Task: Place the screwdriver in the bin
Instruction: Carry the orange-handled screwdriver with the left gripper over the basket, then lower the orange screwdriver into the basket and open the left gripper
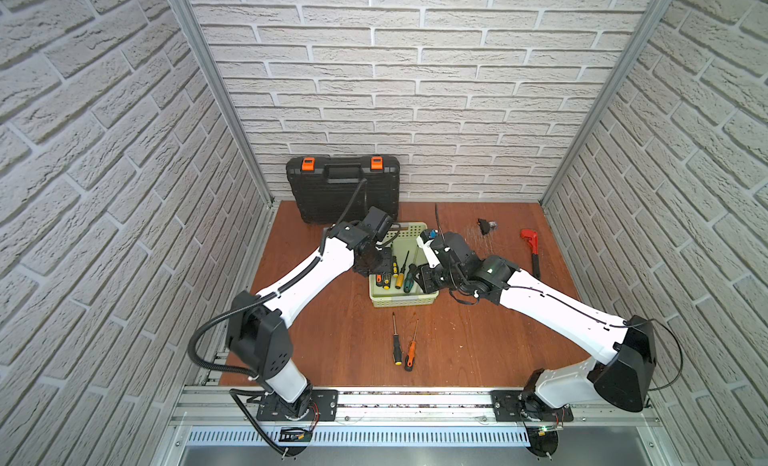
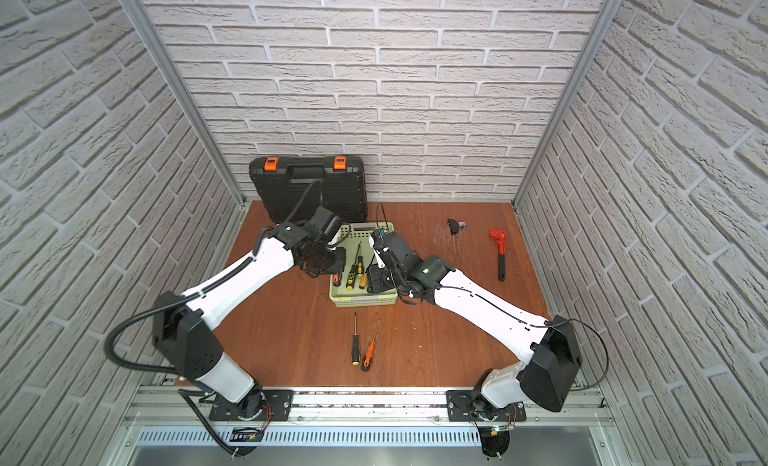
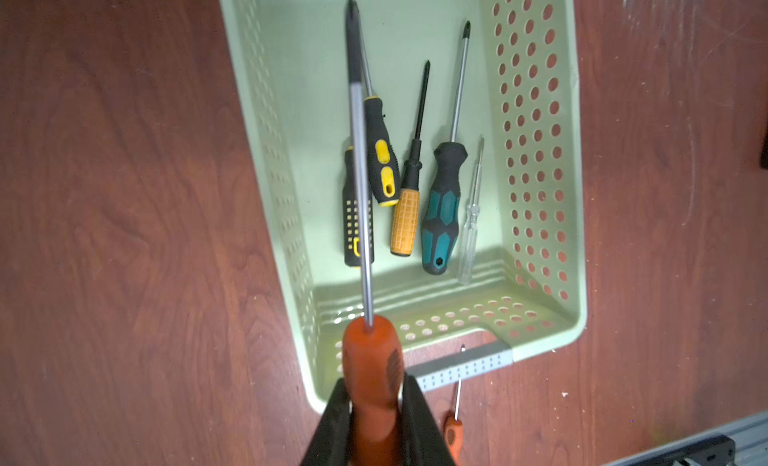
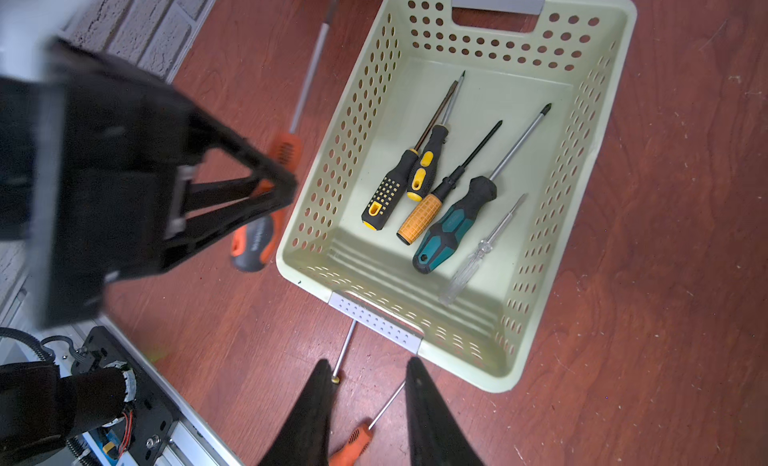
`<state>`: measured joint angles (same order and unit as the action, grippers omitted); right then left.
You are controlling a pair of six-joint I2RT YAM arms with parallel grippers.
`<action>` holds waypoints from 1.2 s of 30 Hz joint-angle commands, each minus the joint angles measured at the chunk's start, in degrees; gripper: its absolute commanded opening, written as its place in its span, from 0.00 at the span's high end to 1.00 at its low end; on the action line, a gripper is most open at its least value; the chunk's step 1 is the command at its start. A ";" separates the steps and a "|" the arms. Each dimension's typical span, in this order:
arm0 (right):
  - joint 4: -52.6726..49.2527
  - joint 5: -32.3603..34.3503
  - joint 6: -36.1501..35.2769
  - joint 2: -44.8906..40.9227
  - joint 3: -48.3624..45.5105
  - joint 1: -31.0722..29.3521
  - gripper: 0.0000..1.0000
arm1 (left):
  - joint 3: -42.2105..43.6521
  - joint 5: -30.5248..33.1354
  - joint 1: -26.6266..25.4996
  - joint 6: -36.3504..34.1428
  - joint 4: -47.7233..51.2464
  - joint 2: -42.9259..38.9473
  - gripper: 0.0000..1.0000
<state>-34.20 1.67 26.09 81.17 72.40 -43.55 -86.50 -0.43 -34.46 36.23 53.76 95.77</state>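
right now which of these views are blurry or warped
Right wrist view: the left gripper is smeared and soft, while the bin is sharp. Left wrist view: the held screwdriver has a soft handle close to the lens. Both top views: the brick walls stretch toward the edges, and the lighting is even.

1. Lab robot cell: arms [image 1: 307,276] bolted to aluminium rail [image 1: 415,401], brick-pattern wall panels [image 1: 415,89] in metal frame [image 1: 600,98].
2. Workshop-style props: black tool case [image 1: 343,189], red wrench [image 1: 531,247], loose screwdrivers [image 1: 397,345] on wooden tabletop [image 1: 478,339].
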 commanded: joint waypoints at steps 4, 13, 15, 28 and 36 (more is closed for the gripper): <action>-0.48 -1.03 1.00 -3.10 -2.40 0.04 0.68 | -5.77 -0.42 2.70 -5.64 1.52 9.47 0.94; -0.65 -1.60 -0.53 -2.50 -3.41 0.04 0.67 | -5.55 -0.85 3.91 -5.23 -0.43 17.93 0.94; -0.61 -1.11 -0.86 -2.35 -3.49 0.04 0.67 | -5.51 -1.32 4.11 -5.00 -1.06 19.04 0.94; 0.71 -2.54 -0.71 -2.25 -5.21 0.13 0.67 | -6.03 -1.51 4.05 -2.53 -2.78 23.55 0.76; 1.02 -2.64 -0.43 -2.67 -5.52 0.13 0.67 | -5.85 0.11 3.17 -1.78 -4.29 19.36 0.63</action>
<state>-35.22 -0.51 25.69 79.29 67.37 -43.55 -92.47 -2.11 -30.98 34.06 50.06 118.32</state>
